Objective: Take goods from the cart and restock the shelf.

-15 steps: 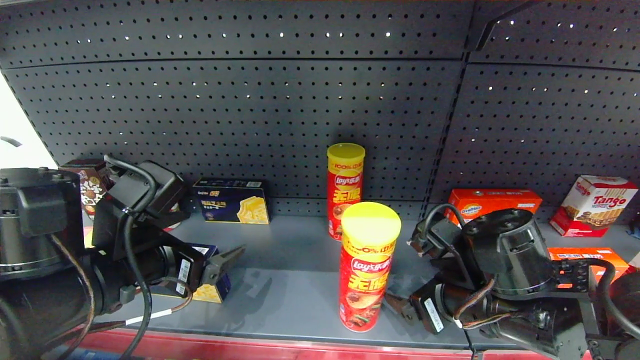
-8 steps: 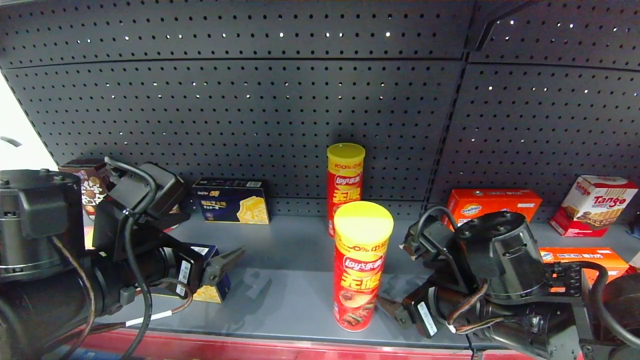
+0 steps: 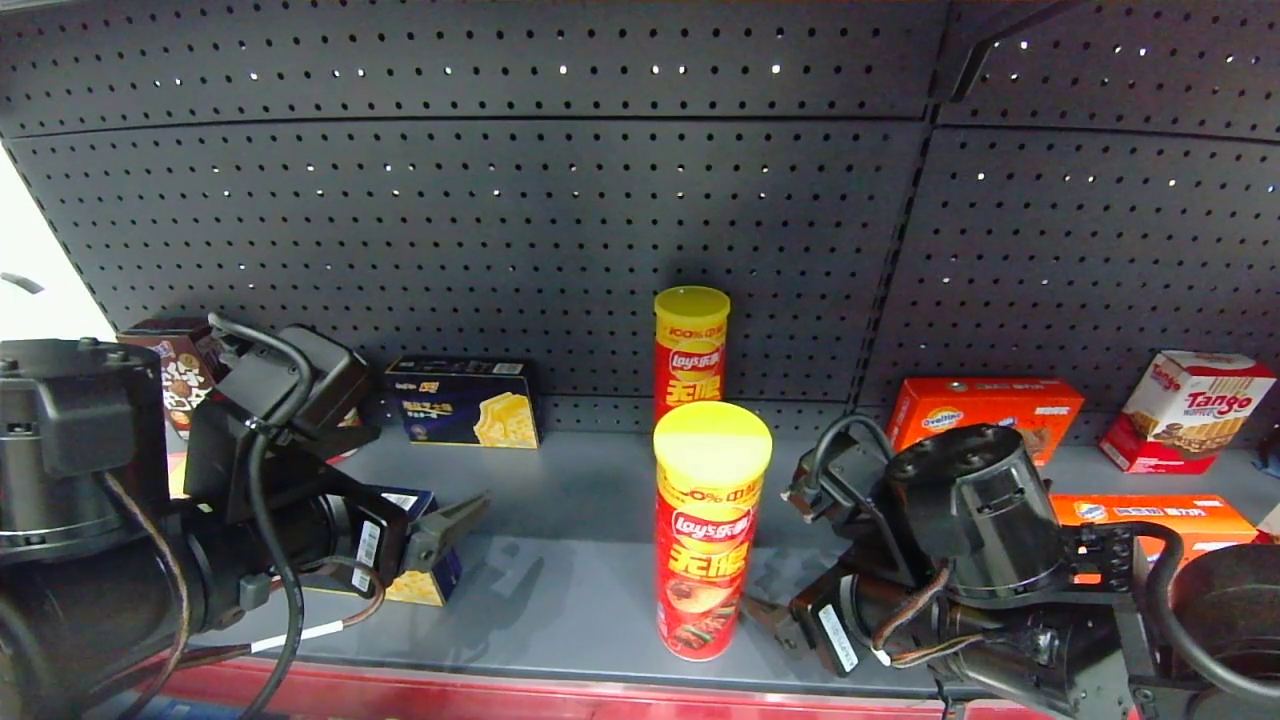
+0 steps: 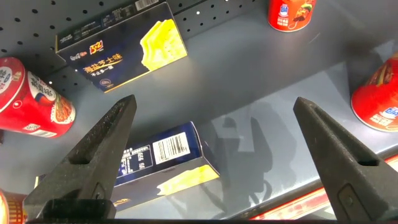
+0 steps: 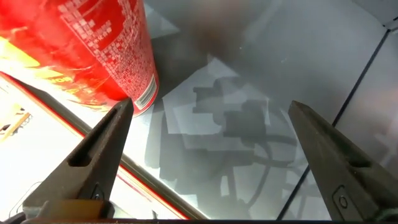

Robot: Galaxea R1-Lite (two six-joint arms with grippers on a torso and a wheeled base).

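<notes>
Along the front edge of the grey shelf point(image 3: 580, 560), just behind its red lip point(image 3: 500, 695), the front chip can point(image 3: 706, 530) stands upright with its yellow lid up, and nothing grips it. To the right of this can, close to its base, the right gripper point(image 3: 770, 615) sits low over the shelf with its fingers spread wide; one fingertip lies just beside the can's foot, and whether it touches cannot be told. Between those fingers lies bare shelf, crossed by a seam between two shelf panels. Behind the front chip can and in line with it, a second chip can point(image 3: 690, 350) stands against the perforated back wall point(image 3: 500, 220), with a strip of bare shelf between the two. Left of the front chip can lies a broad open stretch of shelf, and at its far side the left gripper point(image 3: 455, 520) hangs with its fingers wide apart, holding nothing, above a dark blue box point(image 3: 425, 580) lying flat near the lip. Behind and to the left of the front can, another dark blue box point(image 3: 462, 402) stands on edge at the back wall, with a red cup point(image 4: 31, 93) beyond it. Well to the right of the front can, past the dark upright post point(image 3: 890, 280), sit two orange boxes point(image 3: 985, 405) and a white and red wafer box point(image 3: 1190, 410).
</notes>
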